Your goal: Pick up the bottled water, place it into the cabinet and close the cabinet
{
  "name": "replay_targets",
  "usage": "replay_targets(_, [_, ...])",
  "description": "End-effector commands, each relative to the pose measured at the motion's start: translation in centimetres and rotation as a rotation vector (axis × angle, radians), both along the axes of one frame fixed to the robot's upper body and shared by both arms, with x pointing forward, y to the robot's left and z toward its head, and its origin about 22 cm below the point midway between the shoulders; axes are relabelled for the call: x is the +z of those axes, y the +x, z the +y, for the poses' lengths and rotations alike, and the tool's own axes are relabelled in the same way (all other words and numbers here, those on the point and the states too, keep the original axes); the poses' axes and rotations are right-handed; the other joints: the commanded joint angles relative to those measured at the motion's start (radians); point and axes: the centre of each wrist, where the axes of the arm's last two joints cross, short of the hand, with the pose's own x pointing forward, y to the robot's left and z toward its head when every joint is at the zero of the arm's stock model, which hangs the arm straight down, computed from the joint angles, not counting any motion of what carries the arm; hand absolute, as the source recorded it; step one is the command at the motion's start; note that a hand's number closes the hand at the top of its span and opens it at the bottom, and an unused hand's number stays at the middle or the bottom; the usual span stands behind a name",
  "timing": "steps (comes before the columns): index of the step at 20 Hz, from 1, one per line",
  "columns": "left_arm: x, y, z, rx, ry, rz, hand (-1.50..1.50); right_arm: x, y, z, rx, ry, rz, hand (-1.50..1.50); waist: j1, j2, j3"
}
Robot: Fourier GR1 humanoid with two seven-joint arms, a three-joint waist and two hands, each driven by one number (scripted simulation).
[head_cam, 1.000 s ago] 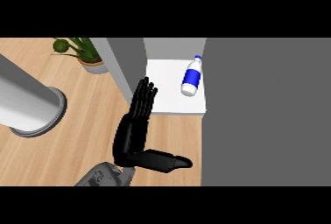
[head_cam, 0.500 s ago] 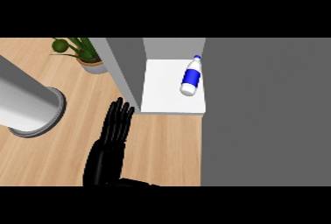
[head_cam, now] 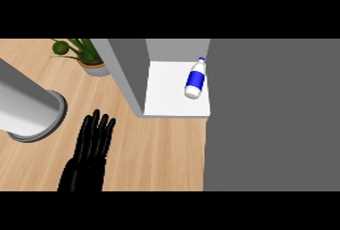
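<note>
A: Head view, one black hand (head_cam: pixel 93 139) showing, low on the left. By its side of the view I log it as the left hand.

B: State of it?

A: Fingers straight and close together, pointing toward the far edge. Nothing held. It hovers over the light wooden floor (head_cam: pixel 163 152); whether it touches the wood I cannot tell. Wrist runs off the near edge.

B: Right hand?

A: Not showing anywhere.

B: And the bottle?

A: Clear plastic water bottle with a blue label and blue cap (head_cam: pixel 194 81), lying on its side on the white floor of the grey cabinet (head_cam: pixel 166 101). Cap points far, base points near, body tilted slightly, cap end further right. It sits toward the right side of the white floor, close to the large dark grey surface (head_cam: pixel 272 117) that fills the right of the view.

B: Cabinet shut?

A: No, the opening is exposed and the white floor is plainly seen. A grey upright panel (head_cam: pixel 127 76) stands along its left side, running from far to near. Whether that is the door or a wall, I cannot tell.

B: Hand relative to bottle?

A: Well apart. The hand is near and left of the panel's near end; the bottle is far and right of it.

B: Anything else?

A: Green potted plant in a grey pot (head_cam: pixel 85 54), far left. Wide pale grey cylinder (head_cam: pixel 26 112) at the left edge, just left of the fingertips, not touching them.
</note>
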Motion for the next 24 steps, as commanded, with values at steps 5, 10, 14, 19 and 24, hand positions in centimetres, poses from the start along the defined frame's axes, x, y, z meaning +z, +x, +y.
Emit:
replay_targets(5, [0.0, -2.1, 2.8, 0.025, -0.02, 0.023, -1.5, 5.2, -0.1, 3.6, 0.04, -0.105, -0.207, 1.5, 0.015, 0.002, -0.002])
replay_targets(10, [0.3, -2.2, 4.6, 0.043, -0.004, 0.003, -1.5, 5.3, 1.1, 5.4, 0.069, -0.14, -0.246, 1.5, 0.026, 0.0, -0.006])
replay_targets(14, [0.4, -3.0, 5.8, 0.036, -0.009, 0.012, -1.5, 5.9, 1.7, 6.1, 0.057, -0.155, -0.266, 1.5, 0.028, -0.007, -0.007])
replay_targets(19, [0.4, -3.4, 6.7, 0.037, 0.004, 0.017, -1.5, 5.9, 3.2, 7.9, 0.073, -0.165, -0.293, 1.5, 0.034, -0.005, -0.008])
replay_targets(24, [0.4, -3.7, 7.5, 0.023, -0.01, 0.022, -1.5, 6.0, 4.4, 9.3, 0.085, -0.21, -0.321, 1.5, 0.036, 0.0, -0.008])
